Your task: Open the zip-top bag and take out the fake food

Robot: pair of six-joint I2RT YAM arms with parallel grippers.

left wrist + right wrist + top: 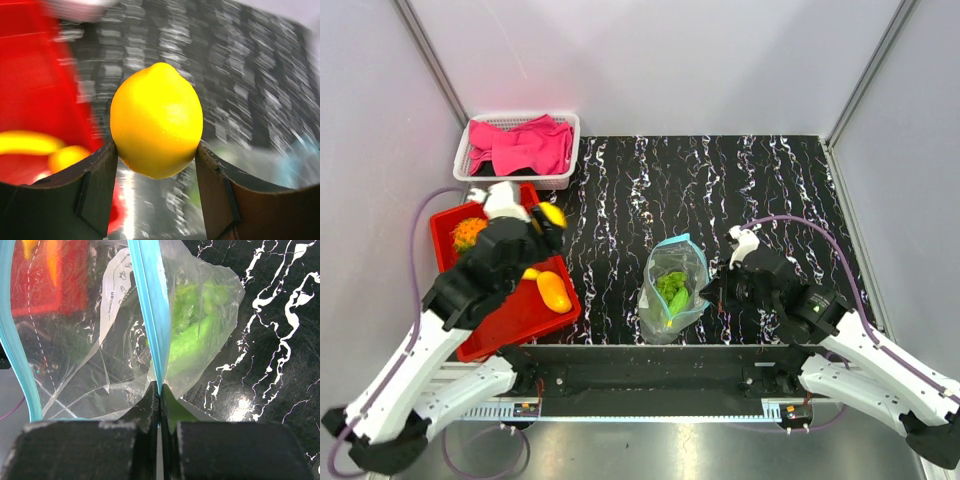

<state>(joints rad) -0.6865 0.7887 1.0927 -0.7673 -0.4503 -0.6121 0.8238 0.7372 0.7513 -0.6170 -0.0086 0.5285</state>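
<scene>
The clear zip-top bag (673, 287) stands open at the table's middle front with green fake food (672, 288) inside. My right gripper (712, 292) is shut on the bag's light blue zip strip (154, 315), pinching one side of the mouth; the green pieces (192, 325) show through the plastic. My left gripper (546, 222) is shut on a smooth yellow lemon (156, 120) and holds it above the right edge of the red tray (515, 315). A bumpy orange fruit (468, 233) and a yellow-orange oval piece (555, 292) lie in the tray.
A white basket (568, 160) with a pink cloth (520, 145) stands at the back left, behind the red tray. The black marbled mat (770, 190) covers the table. Grey walls close in the left, right and back sides.
</scene>
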